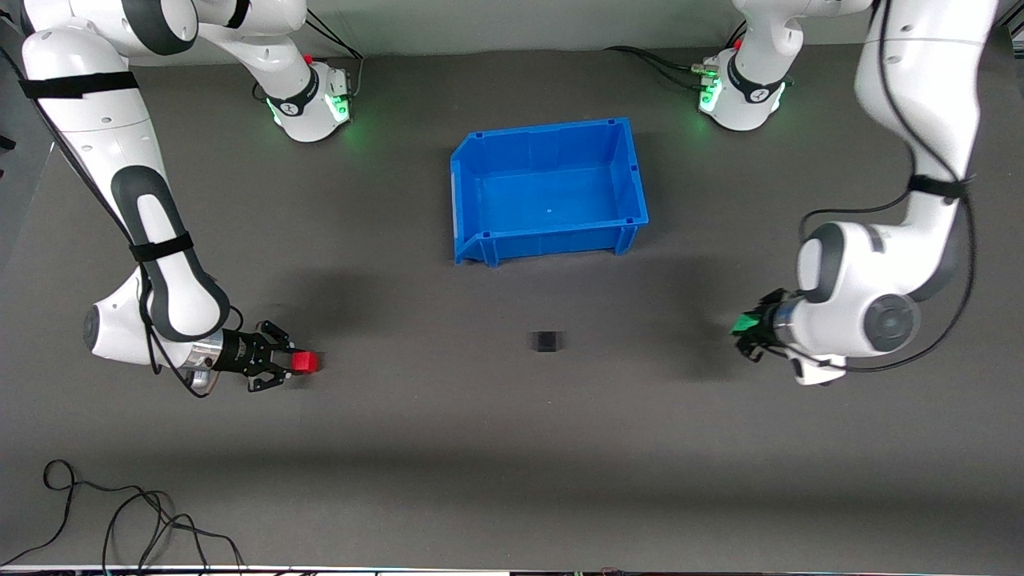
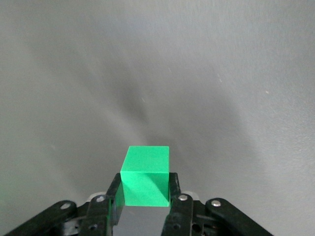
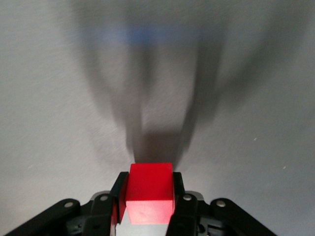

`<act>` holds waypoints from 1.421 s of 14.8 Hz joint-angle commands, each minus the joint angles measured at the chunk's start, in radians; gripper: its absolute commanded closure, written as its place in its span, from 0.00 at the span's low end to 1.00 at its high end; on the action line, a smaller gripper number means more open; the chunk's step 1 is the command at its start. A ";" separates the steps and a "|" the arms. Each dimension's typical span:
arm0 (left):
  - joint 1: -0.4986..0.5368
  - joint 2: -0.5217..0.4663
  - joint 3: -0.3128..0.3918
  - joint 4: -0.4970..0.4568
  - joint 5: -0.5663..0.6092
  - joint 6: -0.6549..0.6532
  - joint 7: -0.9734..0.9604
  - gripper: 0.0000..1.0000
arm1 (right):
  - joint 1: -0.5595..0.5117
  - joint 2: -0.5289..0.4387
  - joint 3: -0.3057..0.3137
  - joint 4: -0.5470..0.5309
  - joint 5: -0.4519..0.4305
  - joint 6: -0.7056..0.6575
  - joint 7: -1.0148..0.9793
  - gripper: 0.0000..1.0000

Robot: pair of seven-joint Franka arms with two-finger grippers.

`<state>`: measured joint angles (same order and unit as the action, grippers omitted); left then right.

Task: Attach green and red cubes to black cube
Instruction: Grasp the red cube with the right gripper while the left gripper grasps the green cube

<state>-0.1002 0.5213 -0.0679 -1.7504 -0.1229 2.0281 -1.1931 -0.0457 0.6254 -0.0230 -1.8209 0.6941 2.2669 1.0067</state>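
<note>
The black cube (image 1: 546, 342) sits alone on the grey table, nearer to the front camera than the blue bin. My right gripper (image 1: 298, 362) is shut on the red cube (image 1: 304, 362), held above the table toward the right arm's end; the cube shows between the fingers in the right wrist view (image 3: 150, 192). My left gripper (image 1: 746, 326) is shut on the green cube (image 1: 745, 322) above the table toward the left arm's end; it shows gripped in the left wrist view (image 2: 145, 176). Both held cubes are well apart from the black cube.
An empty blue bin (image 1: 482, 241) stands at the table's middle, between the two arm bases. Loose black cables (image 1: 120, 512) lie at the near edge toward the right arm's end.
</note>
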 commanded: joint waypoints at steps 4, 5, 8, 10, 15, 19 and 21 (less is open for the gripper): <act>-0.087 0.132 0.013 0.155 -0.065 -0.005 -0.423 1.00 | 0.182 -0.047 -0.008 0.093 0.013 -0.043 0.258 0.80; -0.095 0.140 0.013 0.173 -0.108 0.006 -0.472 1.00 | 0.220 -0.039 -0.008 0.113 0.015 -0.027 0.304 0.80; -0.139 0.140 0.013 0.184 -0.236 0.047 -0.533 1.00 | 0.384 -0.010 -0.008 0.124 0.010 0.148 0.455 0.80; -0.180 0.149 0.013 0.184 -0.302 0.110 -0.571 1.00 | 0.464 0.043 -0.008 0.172 0.012 0.218 0.550 0.80; -0.297 0.189 0.014 0.183 -0.294 0.221 -0.665 1.00 | 0.605 0.151 -0.009 0.271 0.008 0.284 0.697 0.80; -0.337 0.190 0.014 0.184 -0.277 0.237 -0.655 1.00 | 0.679 0.204 -0.009 0.324 -0.057 0.284 0.701 0.80; -0.357 0.200 0.013 0.180 -0.288 0.280 -0.683 1.00 | 0.699 0.226 -0.009 0.350 -0.071 0.284 0.699 0.80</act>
<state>-0.4302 0.7075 -0.0705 -1.5853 -0.4079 2.2825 -1.8405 0.6299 0.8089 -0.0193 -1.5351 0.6538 2.5512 1.6790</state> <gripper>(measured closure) 0.630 0.604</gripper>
